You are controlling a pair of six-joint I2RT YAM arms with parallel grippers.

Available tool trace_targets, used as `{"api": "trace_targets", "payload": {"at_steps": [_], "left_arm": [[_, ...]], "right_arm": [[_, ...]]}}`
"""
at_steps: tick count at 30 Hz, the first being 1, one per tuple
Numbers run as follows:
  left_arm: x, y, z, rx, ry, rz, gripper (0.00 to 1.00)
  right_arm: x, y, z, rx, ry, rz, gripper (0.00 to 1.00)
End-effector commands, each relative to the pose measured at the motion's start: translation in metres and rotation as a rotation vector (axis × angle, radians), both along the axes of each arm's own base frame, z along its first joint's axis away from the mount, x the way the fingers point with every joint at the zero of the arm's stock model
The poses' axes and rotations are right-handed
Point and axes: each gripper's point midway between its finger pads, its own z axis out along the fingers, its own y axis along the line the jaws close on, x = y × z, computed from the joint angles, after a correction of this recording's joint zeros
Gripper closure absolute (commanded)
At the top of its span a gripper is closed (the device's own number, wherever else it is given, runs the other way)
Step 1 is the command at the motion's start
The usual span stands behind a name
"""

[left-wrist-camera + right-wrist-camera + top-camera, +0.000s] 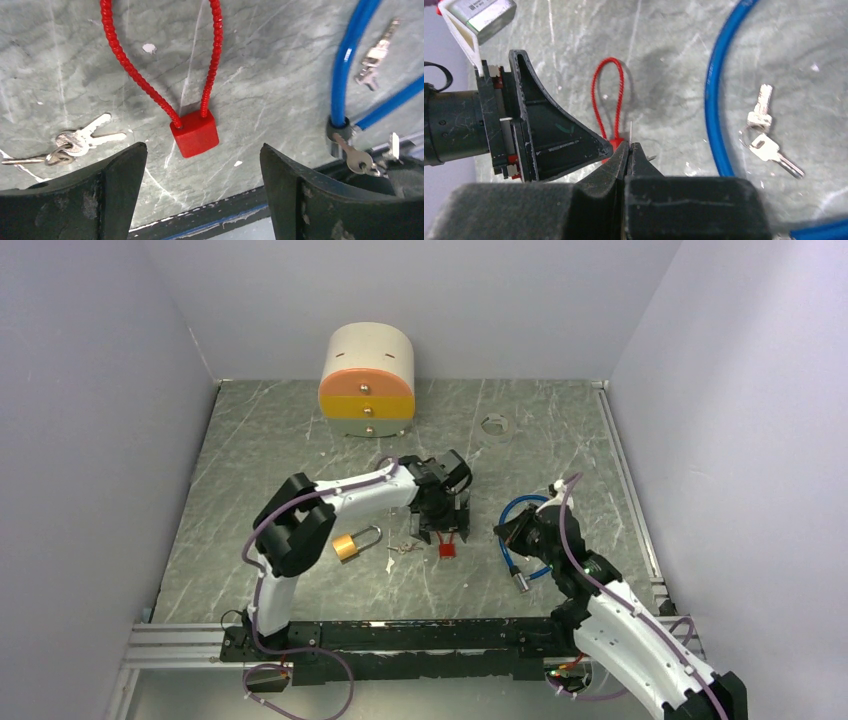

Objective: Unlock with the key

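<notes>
Left wrist view — left gripper (pixel 202 150) wide open but closing, empty, astride the red cable lock (pixel 194 133) on the table (pixel 280 75); right gripper (pixel 628 149) being pressed shut, contents unclear — unsecured lock risks being shoved aside.

Pale lavender walls (pixel 90 440) close in a grey-green marbled tabletop (pixel 270 440) at nine, twelve and three o'clock. A metal rail (pixel 170 645) edges it at six. Light is soft and even.

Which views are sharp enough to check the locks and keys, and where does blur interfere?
Top external: even light, soft shadows, brass padlock clear, key bunch tiny. Left wrist: red lock and that bunch crisp. Right wrist: right gripper fills the foreground, slightly soft; key pair readable.
</notes>
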Motion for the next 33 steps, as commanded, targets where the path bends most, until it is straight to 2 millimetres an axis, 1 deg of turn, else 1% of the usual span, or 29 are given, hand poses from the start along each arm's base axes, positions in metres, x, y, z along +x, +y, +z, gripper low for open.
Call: {"api": "trace_targets", "payload": {"at_steps": [1,3,7,10,12,14,17,19,22,24,25,27,29,32,33], "left_arm": [[-0.010,0.022,-0.023,0.222,0.030,0.082,0.15],[-0.011,0.017,-0.030,0.222,0.036,0.079,0.22],[-0.009,0.010,-0.037,0.222,0.053,0.073,0.34],[-0.006,0.007,-0.036,0.233,0.046,0.072,0.38],[-0.009,0.009,-0.039,0.273,0.062,0.062,0.39],[-0.008,0.013,-0.046,0.329,0.049,0.062,0.40],[-0.012,0.015,-0.053,0.363,0.062,0.061,0.45],[-0.014,0.016,-0.053,0.373,0.063,0.060,0.56],[-0.013,0.014,-0.049,0.362,0.056,0.064,0.77],[-0.009,0.011,-0.040,0.339,0.039,0.064,0.92],[-0.006,0.009,-0.033,0.321,0.036,0.070,0.96],[0.001,0.007,-0.016,0.268,0.040,0.092,0.97],[0.009,0.009,0.004,0.200,0.055,0.129,0.97],[0.021,0.015,0.044,0.043,0.114,0.193,0.97],[0.025,0.018,0.060,-0.013,0.128,0.217,0.97]], "right_arm": [[-0.015,-0.009,-0.018,-0.004,0.041,-0.020,1.00],[-0.019,-0.008,-0.021,0.000,0.044,-0.005,1.00],[-0.022,-0.009,-0.023,-0.015,0.037,0.011,1.00],[-0.023,-0.009,-0.024,-0.015,0.036,0.021,1.00],[-0.024,-0.006,-0.025,-0.005,0.037,0.030,1.00],[-0.024,-0.006,-0.026,-0.006,0.040,0.031,1.00],[-0.022,-0.005,-0.025,-0.012,0.035,0.036,1.00],[-0.022,-0.005,-0.025,-0.020,0.035,0.040,1.00],[-0.023,0.000,-0.023,-0.013,0.038,0.073,1.00],[-0.023,0.003,-0.020,-0.007,0.029,0.093,1.00],[-0.023,0.006,-0.017,0.001,0.019,0.110,1.00],[-0.023,0.014,-0.008,0.022,-0.016,0.158,1.00],[-0.023,0.027,0.008,0.060,-0.074,0.238,1.00],[-0.027,0.054,0.044,0.171,-0.180,0.383,1.00],[-0.028,0.061,0.054,0.207,-0.205,0.417,1.00]]}}
